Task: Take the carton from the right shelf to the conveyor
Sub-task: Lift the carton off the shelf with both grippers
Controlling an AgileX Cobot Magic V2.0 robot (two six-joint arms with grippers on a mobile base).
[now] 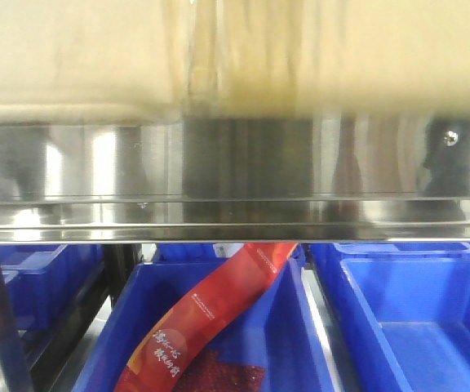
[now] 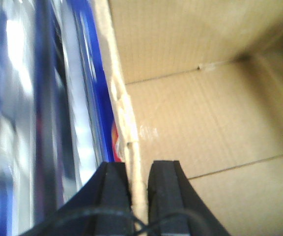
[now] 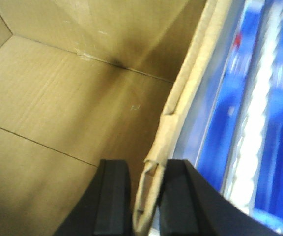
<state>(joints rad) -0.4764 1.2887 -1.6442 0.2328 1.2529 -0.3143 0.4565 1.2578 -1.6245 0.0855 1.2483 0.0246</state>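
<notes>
Carton (image 1: 219,49): we judge it light, flexible, crushable.
Left pincer (image 2: 139,194): clamped over its wall rim.
Right pincer (image 3: 146,196): clamped over opposite rim.

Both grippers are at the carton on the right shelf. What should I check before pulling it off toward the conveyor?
1. Left gripper on the carton wall: ok, a finger each side, closed on it.
2. Right gripper grip: ok, wall pinched between its fingers.
3. Wall at the right grip: not ok, the edge looks curled and buckled there.
4. Carton bottom clear of the shelf rail: cannot tell, the front view is blurred and the edge meets the rail's top.
5. Load inside: ok, both wrist views show only bare cardboard.
6. Conveyor free: cannot tell, not in view.
</notes>
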